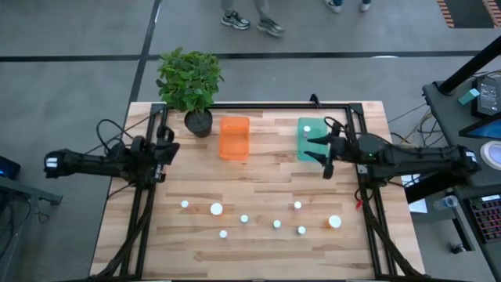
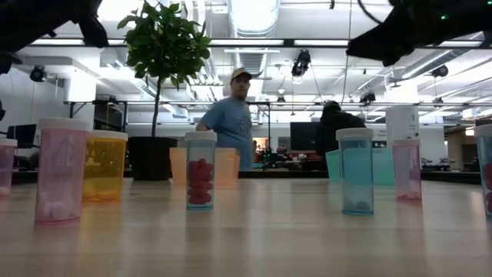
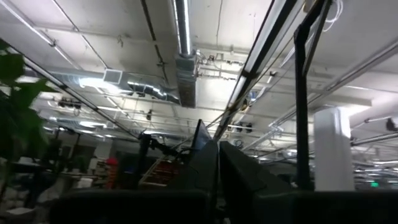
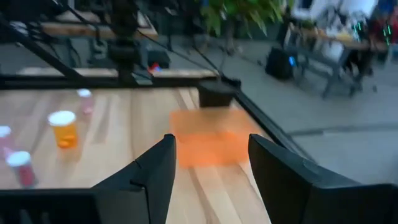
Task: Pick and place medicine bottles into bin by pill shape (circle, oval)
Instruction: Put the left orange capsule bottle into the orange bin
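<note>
Teal tub (image 1: 308, 139) is holding one white-capped bottle (image 1: 307, 130), with the right gripper (image 1: 322, 153) hanging over its near edge, fingers spread and empty. Orange tub (image 1: 234, 138) beside it is showing nothing inside. Eight bottles (image 1: 217, 208) are standing across the table's (image 1: 266, 176) front. Left gripper (image 1: 166, 149), fingers closed, is waiting at the left edge.

Right end effector (image 1: 322, 153) open, empty
</note>
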Controlling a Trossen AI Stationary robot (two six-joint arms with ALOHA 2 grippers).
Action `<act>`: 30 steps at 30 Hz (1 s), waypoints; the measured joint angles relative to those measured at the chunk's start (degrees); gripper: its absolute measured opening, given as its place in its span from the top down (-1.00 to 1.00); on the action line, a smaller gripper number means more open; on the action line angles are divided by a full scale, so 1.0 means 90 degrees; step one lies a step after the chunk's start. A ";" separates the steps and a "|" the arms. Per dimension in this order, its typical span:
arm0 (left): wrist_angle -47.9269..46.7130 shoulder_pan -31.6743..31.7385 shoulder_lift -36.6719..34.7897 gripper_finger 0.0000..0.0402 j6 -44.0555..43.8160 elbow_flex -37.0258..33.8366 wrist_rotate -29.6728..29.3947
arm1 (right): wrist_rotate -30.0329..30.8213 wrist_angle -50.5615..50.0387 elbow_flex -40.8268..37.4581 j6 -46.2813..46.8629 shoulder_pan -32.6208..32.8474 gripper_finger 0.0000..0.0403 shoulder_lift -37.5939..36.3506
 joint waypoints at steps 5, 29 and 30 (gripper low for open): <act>0.0253 -0.0012 0.0538 1.00 -0.0370 0.0356 0.0050 | 0.0002 0.0421 -0.0397 -0.0296 0.0341 0.07 -0.0416; -0.0540 -0.1908 0.4107 1.00 -0.0340 0.3875 -0.0856 | -0.1573 0.1322 -0.0880 -0.1179 0.0397 0.07 -0.2079; -0.0699 -0.1989 0.4229 1.00 -0.0340 0.4050 -0.0958 | -0.1591 0.1302 -0.0867 -0.1149 0.0400 0.07 -0.2140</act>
